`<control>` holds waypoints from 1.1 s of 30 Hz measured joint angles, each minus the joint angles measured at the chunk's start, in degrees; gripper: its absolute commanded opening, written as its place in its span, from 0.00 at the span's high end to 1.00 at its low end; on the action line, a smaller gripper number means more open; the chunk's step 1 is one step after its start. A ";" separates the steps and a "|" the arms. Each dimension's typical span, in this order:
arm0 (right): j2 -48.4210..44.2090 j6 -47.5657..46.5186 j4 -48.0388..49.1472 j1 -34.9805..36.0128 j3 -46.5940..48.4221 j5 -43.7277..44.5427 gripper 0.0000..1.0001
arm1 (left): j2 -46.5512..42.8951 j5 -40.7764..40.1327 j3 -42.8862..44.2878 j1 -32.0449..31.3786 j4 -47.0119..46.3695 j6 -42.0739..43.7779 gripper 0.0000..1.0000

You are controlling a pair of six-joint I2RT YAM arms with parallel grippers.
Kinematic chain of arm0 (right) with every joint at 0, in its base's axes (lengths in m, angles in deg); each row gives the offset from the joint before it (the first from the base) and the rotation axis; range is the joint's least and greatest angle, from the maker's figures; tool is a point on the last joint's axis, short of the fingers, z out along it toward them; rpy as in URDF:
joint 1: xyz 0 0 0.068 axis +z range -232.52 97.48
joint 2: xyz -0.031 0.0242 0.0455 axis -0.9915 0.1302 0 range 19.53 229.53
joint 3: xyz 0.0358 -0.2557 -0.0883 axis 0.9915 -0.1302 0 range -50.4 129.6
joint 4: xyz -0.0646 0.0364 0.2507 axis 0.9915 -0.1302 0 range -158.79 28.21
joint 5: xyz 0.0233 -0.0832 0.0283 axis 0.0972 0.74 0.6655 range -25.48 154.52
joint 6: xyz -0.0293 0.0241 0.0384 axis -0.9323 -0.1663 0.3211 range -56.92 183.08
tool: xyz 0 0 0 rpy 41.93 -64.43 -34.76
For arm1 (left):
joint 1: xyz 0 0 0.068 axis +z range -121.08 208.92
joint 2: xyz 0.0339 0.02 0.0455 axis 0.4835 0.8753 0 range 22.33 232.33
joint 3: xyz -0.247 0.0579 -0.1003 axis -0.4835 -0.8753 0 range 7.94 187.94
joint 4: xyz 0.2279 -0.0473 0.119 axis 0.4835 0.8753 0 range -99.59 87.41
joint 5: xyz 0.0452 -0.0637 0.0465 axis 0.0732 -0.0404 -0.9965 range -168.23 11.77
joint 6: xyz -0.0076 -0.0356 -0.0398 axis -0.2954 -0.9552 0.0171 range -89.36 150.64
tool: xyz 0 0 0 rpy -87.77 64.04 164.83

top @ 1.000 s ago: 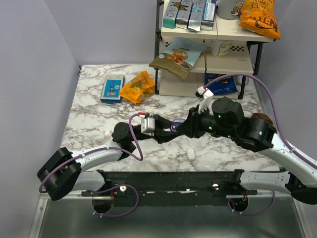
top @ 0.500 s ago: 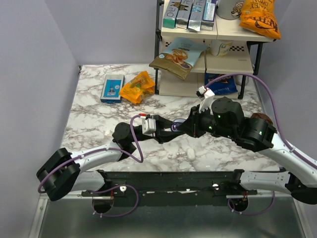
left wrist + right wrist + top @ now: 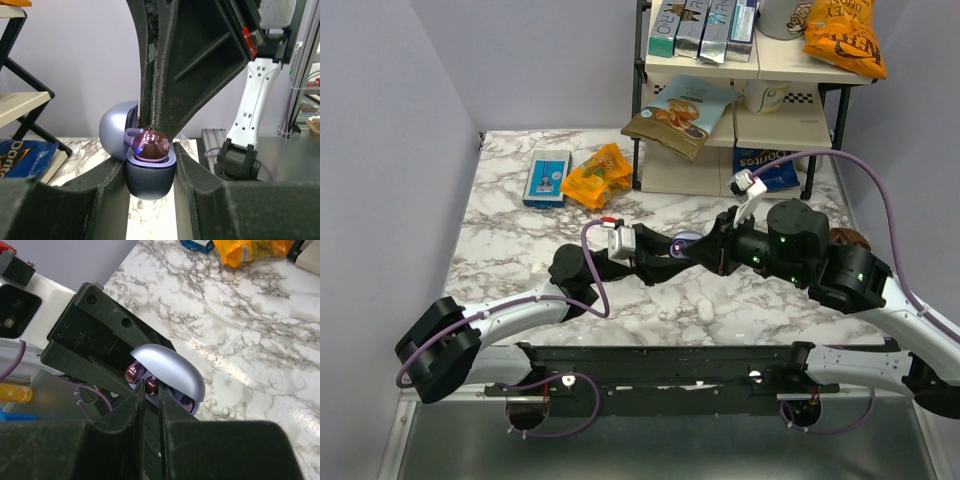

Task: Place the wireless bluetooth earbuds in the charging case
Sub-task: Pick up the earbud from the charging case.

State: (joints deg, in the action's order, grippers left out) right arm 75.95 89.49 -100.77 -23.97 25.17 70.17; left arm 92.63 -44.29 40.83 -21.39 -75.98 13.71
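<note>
Since a second ago the right arm's wrist has drawn back toward the right, so more of the charging case shows between the two arms from above.

One marble table (image 3: 510,250) carries one shelf rack (image 3: 642,120) at the far right. Two arms meet over the table's middle. The rack's top is cut off by the frame, and the writing on its boxes and on its orange bag is too small to read. The blue bag (image 3: 767,168) on its lowest shelf reads Doritos. On the far left of the table lie one blue box (image 3: 547,177) and one orange bag (image 3: 597,175), labels illegible.

The left gripper (image 3: 149,172) is clamped on the single charging case (image 3: 150,184), lid swung up, holding it above the table. The right gripper (image 3: 150,400) has its fingers nearly together, pinching one of the wireless bluetooth earbuds (image 3: 151,385) at the case's mouth. A second bud (image 3: 132,373) sits just left of it under the lid. The left wrist view shows only one.

Several small pale objects lie on the near table, too small to identify.
</note>
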 measured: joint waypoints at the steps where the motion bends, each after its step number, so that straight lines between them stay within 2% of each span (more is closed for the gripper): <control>1: -0.24 -0.48 0.39 0.00 -0.07 0.11 0.99 | 0.09 -0.20 0.37 -0.04 0.00 -0.57 1.00; 13: -2.23 -6.34 5.60 0.09 -2.71 2.58 0.99 | 1.44 -2.60 2.93 -0.07 0.94 -4.17 1.00; 33: -6.45 -20.22 19.30 6.03 -10.99 15.85 0.99 | 5.31 -4.55 8.02 0.02 2.36 -7.19 1.00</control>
State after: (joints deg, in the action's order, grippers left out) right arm 69.51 69.28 -81.47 -17.94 14.17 86.02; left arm 97.94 -48.84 48.85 -21.37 -73.62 6.52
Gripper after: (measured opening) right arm 0.190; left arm 0.411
